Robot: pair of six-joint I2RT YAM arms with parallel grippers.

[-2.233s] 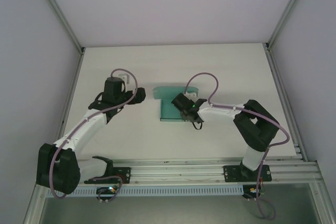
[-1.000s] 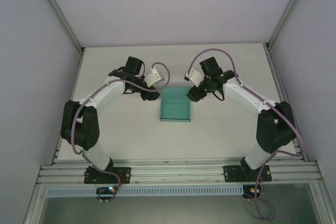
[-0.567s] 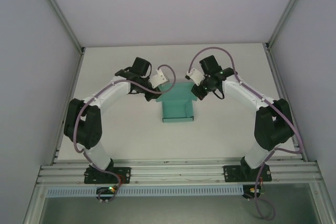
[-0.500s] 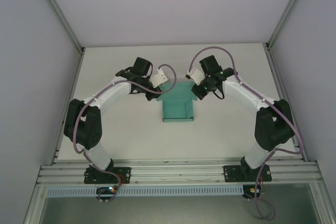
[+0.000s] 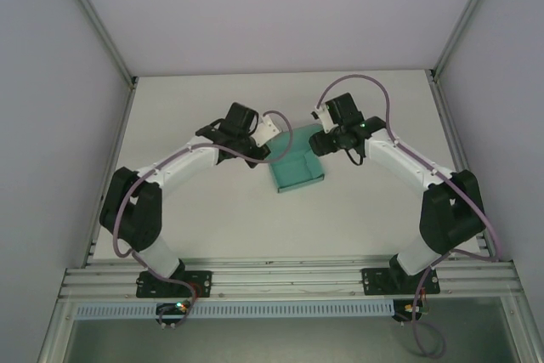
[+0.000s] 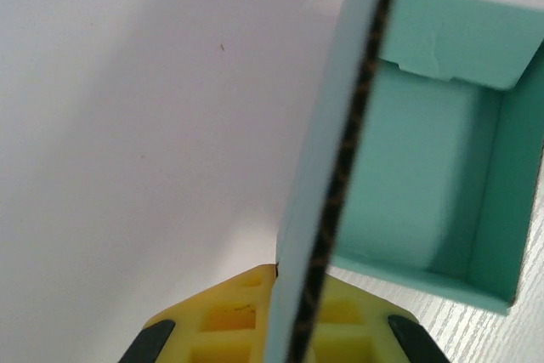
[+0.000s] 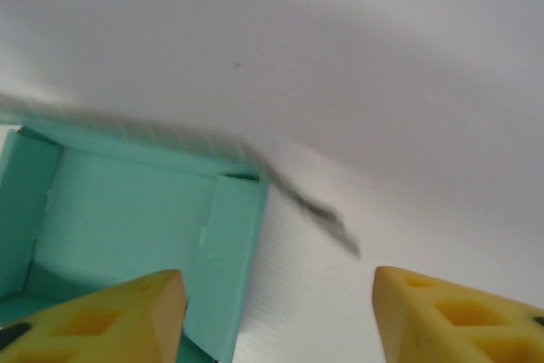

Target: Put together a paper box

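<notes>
1. Box [image 5: 299, 167]: teal card, part-erected, open-topped, walls raised, lying skewed at table [image 5: 212, 210] centre.
2. Left gripper [image 6: 293, 333]: clamped on one upright box wall.
3. Right gripper [image 7: 276, 295]: fingers spread, grasping nothing, beside the box's right wall.

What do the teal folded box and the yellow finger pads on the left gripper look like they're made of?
Teal paper box: thin matte card, possibly fine corrugated board, since its cut edge shows a dark wavy core in the left wrist view. Yellow finger pads: seemingly moulded plastic or rubber, matte, with square recessed pockets; which of the two is unclear.
</notes>
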